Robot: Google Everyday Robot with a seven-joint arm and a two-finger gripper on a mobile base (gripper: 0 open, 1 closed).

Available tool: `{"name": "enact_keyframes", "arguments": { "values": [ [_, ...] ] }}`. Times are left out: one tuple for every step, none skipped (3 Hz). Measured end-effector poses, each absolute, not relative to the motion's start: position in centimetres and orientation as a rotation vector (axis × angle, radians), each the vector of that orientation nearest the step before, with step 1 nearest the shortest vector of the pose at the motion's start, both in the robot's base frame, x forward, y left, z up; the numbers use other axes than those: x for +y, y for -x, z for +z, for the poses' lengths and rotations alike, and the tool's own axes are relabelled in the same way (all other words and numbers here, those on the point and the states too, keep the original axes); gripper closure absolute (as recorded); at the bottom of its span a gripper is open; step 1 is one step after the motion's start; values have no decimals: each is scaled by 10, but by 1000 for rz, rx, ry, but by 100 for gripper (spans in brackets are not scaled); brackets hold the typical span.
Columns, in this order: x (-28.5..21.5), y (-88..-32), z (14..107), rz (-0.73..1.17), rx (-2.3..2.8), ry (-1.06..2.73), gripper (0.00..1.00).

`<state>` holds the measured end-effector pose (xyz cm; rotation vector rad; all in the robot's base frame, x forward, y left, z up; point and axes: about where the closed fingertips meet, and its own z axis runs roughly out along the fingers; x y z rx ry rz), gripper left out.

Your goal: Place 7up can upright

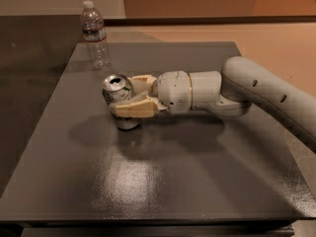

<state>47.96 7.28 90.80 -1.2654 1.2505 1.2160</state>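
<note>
My claw (122, 97) is clenched around the 7up can (116, 88), holding it nearly upright, left of the table's (197, 181) middle. Open tabletop stretches toward the front and right edges. A water bottle (95, 36) stands well apart by the far-left edge.

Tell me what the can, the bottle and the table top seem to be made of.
The 7up can, clamped in the gripper at the left-middle of the table: likely aluminium; shiny silver top, printed wall. The water bottle: clear plastic; see-through wall, white cap. The table: material unclear, perhaps laminate or paint; dark grey, smooth, softly reflecting light.
</note>
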Motion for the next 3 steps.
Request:
{"name": "enact_keyframes", "arguments": {
  "values": [
    [73,-478,905,1239,1227,1254,100],
    [72,-478,901,1251,1228,1246,84],
    [71,-478,897,1259,1240,1238,59]
  ]
}}
